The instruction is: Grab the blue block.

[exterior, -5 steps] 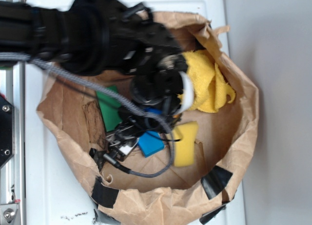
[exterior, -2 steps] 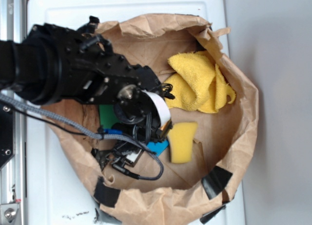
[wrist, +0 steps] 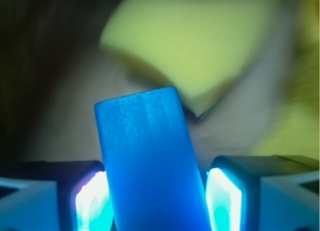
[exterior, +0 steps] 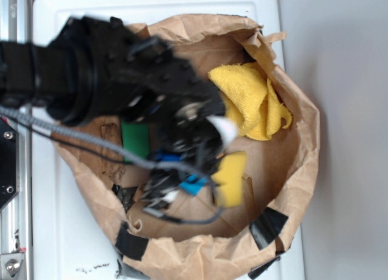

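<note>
The blue block [wrist: 150,161] fills the middle of the wrist view, tilted slightly, standing up between my two lit pads [wrist: 92,203]. My gripper [wrist: 157,193] is shut on it, both pads meeting its sides low down. From the exterior view only a sliver of the blue block [exterior: 195,184] shows beneath the blurred black arm, inside the brown paper bag [exterior: 294,153]. My gripper [exterior: 185,182] is mostly hidden there by the wrist and cables.
A yellow sponge [exterior: 230,178] lies just right of the block, seen blurred as the yellow sponge [wrist: 200,46] ahead. A green block [exterior: 134,139] sits to the left. A yellow cloth [exterior: 251,101] rests against the bag's far wall. Crumpled bag walls ring everything.
The arm has swung over the blue block, and the wrist has shifted right since 0.4 s ago. The block now sits between the fingers. The arm is motion-blurred.
</note>
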`<state>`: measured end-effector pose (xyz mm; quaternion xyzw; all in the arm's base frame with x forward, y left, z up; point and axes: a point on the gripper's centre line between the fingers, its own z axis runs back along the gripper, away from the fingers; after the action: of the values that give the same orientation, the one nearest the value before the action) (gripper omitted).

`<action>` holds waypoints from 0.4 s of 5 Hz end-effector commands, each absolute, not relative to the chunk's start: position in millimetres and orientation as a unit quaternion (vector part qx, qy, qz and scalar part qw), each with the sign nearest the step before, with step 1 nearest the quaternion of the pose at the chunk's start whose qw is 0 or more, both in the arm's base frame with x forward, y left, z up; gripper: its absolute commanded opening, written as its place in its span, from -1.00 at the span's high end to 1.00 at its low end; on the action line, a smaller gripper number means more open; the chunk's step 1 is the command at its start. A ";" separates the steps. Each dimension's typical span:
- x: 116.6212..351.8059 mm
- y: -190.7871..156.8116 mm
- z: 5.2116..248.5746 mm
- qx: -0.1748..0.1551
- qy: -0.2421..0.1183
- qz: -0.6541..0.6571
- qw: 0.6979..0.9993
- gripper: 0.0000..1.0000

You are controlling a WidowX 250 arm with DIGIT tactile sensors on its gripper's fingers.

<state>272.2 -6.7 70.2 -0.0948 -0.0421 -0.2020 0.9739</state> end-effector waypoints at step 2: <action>276.6 14.0 150.9 0.034 -0.032 -0.047 0.998 1.00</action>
<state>267.4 24.7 133.3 0.0283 0.0048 -0.0392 0.9988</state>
